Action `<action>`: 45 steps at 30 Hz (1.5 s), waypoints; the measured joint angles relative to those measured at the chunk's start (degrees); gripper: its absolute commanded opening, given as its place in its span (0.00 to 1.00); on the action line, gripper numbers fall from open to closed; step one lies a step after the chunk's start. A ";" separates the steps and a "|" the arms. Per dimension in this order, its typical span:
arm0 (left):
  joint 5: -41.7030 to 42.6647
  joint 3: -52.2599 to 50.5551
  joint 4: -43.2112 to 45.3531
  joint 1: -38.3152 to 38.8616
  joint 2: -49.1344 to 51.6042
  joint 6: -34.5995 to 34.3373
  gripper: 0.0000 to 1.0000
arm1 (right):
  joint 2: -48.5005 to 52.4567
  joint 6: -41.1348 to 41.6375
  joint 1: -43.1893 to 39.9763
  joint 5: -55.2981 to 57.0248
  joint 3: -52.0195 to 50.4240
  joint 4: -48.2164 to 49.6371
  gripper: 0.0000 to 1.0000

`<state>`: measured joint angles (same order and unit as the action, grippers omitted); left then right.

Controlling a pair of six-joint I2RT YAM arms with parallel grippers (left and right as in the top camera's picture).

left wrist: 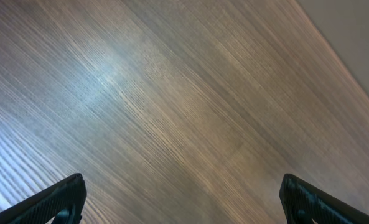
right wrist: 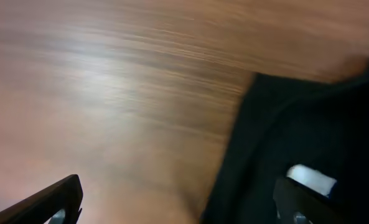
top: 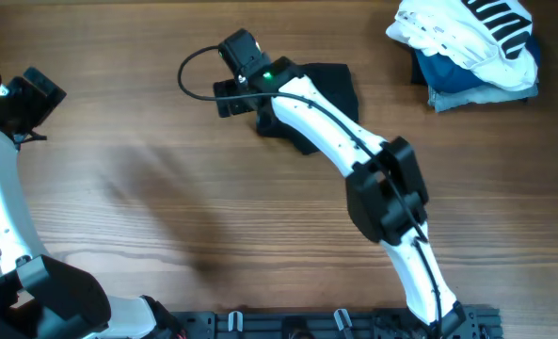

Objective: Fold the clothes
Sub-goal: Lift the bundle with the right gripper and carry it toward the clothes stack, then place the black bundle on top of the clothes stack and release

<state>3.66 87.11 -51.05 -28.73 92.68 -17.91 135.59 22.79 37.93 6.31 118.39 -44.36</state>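
My right gripper point(right wrist: 178, 202) stands wide with nothing between its fingers, at the left edge of the clothes point(top: 333, 87). They lie bunched on the far middle of the counter point(top: 166, 207), partly under that arm. In the wrist view the black fabric fills the right side, its white label point(right wrist: 312, 179) just beside the right-hand finger, bare wood under the other. My left gripper point(left wrist: 181, 199) is wide too, over bare counter, well apart from the clothes.
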 measured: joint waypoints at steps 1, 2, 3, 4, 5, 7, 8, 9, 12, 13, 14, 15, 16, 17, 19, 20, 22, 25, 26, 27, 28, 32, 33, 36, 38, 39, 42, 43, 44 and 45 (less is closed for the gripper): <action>0.00 0.00 -0.44 -0.11 0.00 0.02 1.00 | 1.16 1.60 -0.28 2.43 -0.11 0.26 0.99; 0.00 0.00 -0.63 -0.24 0.00 0.02 1.00 | 1.62 2.32 -0.44 3.78 -0.17 0.33 0.98; 0.00 0.00 -0.87 -0.42 0.00 0.02 1.00 | 2.12 3.19 -0.63 6.05 -0.17 0.42 0.97; 0.00 0.00 -1.03 -0.61 0.00 0.02 1.00 | 2.27 3.65 -0.74 7.89 -0.17 0.39 0.94; 0.00 0.00 -1.05 -0.70 0.00 0.02 1.00 | 2.34 4.17 -0.81 9.51 -0.17 0.50 0.92; 0.00 0.00 -1.11 -0.70 0.00 0.00 1.00 | 2.43 4.63 -0.81 11.39 -0.17 0.24 0.88; -0.02 0.00 -1.25 -0.70 0.00 0.02 1.00 | 2.64 4.68 -0.81 11.78 -0.17 -0.13 0.86; 0.00 0.00 -1.49 -0.70 0.00 0.02 1.00 | 3.04 4.83 -0.81 11.78 -0.17 -0.74 0.84; -0.02 0.00 -1.86 -0.70 0.00 0.02 1.00 | 4.52 5.07 -0.79 11.78 -0.17 -3.26 0.80; -0.02 0.00 -1.95 -0.70 0.00 0.02 1.00 | 4.76 5.09 -0.79 11.78 -0.17 -3.74 0.79; -0.02 0.00 -1.99 -0.70 0.00 0.02 1.00 | 4.98 5.05 -0.79 11.80 -0.17 -4.39 0.78; -0.02 0.00 -2.08 -0.70 0.00 0.02 1.00 | 5.09 5.07 -0.79 11.80 -0.17 -4.46 0.78; -0.02 0.00 -2.08 -0.70 0.00 0.02 1.00 | 5.33 5.07 -0.79 11.89 -0.17 -4.35 0.78; -0.02 0.00 -2.08 -0.70 0.00 0.02 1.00 | 5.57 5.07 -0.79 12.02 -0.15 -4.24 0.78; -0.02 0.00 -2.19 -0.70 0.00 0.02 1.00 | 6.51 5.05 -0.61 13.22 -0.04 -3.89 0.74; -0.02 0.00 -2.34 -0.70 0.00 0.02 1.00 | 6.62 5.05 -0.57 13.57 0.00 -3.74 0.72; -0.02 0.00 -2.56 -0.70 0.00 0.02 1.00 | 6.82 4.59 -0.48 14.36 0.02 -3.13 0.62; -0.02 0.00 -2.58 -0.70 0.00 0.02 1.00 | 6.93 4.07 -0.48 15.41 0.02 -2.97 0.31; -0.02 0.00 -2.58 -0.70 0.00 0.02 1.00 | 6.93 4.11 -0.57 15.74 0.04 -3.10 0.21; -0.02 0.00 -2.56 -0.70 0.00 0.02 1.00 | 6.93 4.20 -0.63 16.04 0.07 -3.30 0.08; -0.02 0.00 -2.60 -0.70 0.00 0.02 1.00 | 6.93 4.02 -0.74 16.00 0.35 -3.69 0.04; -0.02 0.00 -2.84 -0.70 0.00 0.02 1.00 | 7.82 4.00 -1.03 13.03 4.72 -9.86 0.04; -0.02 0.00 -2.95 -0.70 0.00 0.02 1.00 | 7.91 3.98 -1.09 11.85 5.84 -11.65 0.04; -0.02 0.00 -3.06 -0.70 0.00 0.02 1.00 | 8.00 3.72 -1.40 8.52 11.02 -18.82 0.04; -0.02 0.00 -3.23 -0.70 0.00 0.02 1.00 | 7.39 2.43 -2.05 6.95 14.29 -21.38 0.04; -0.02 0.00 -3.26 -0.70 0.00 0.02 1.00 | 5.57 1.49 -3.19 6.45 15.96 -22.53 0.05; 0.00 0.00 -3.15 -0.70 0.00 0.02 1.00 | -0.50 -2.60 -6.69 4.39 16.41 -23.28 0.04; 0.00 0.00 -3.06 -0.70 0.00 0.02 1.00 | -3.87 -4.50 -8.90 3.98 16.52 -23.41 0.04; 0.00 0.00 -2.89 -0.70 0.00 0.02 1.00 | -6.75 -5.97 -11.02 3.74 16.92 -23.39 0.04; 0.00 0.00 -2.86 -0.70 0.00 0.00 1.00 | -8.87 -7.32 -12.85 3.67 17.20 -23.34 0.04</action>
<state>3.66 87.11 -53.91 -29.43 92.68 -17.91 126.72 15.46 25.08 9.98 135.59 -67.70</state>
